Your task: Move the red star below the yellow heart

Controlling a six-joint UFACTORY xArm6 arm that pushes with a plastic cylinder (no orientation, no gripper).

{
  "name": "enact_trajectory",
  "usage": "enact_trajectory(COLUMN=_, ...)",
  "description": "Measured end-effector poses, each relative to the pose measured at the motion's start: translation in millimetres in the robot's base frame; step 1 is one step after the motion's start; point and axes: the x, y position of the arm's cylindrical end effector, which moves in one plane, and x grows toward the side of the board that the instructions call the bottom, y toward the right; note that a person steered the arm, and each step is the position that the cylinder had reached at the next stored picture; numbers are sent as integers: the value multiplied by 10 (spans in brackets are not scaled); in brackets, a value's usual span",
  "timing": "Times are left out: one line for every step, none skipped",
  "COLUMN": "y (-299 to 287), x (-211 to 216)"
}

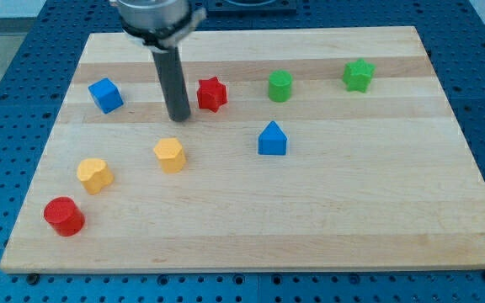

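The red star lies on the wooden board in the upper middle. My tip stands just left of it and slightly lower, a small gap apart. The yellow heart lies at the lower left of the board. A yellow hexagon block lies between them, below my tip.
A blue cube sits at the upper left. A red cylinder sits at the bottom left below the heart. A blue house-shaped block lies in the middle. A green cylinder and a green star lie at the upper right.
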Motion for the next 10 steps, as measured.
enact_trajectory(y=-98, x=-576)
enact_trajectory(y=385, x=-993)
enact_trajectory(y=832, x=-957)
enact_trajectory(y=939, x=-691)
enact_trajectory(y=939, x=-419)
enact_trajectory(y=940, x=-86)
enact_trajectory(y=956, x=-204)
enact_trajectory(y=740, x=-780)
enact_trajectory(y=324, x=-910)
enact_trajectory(y=268, x=-486)
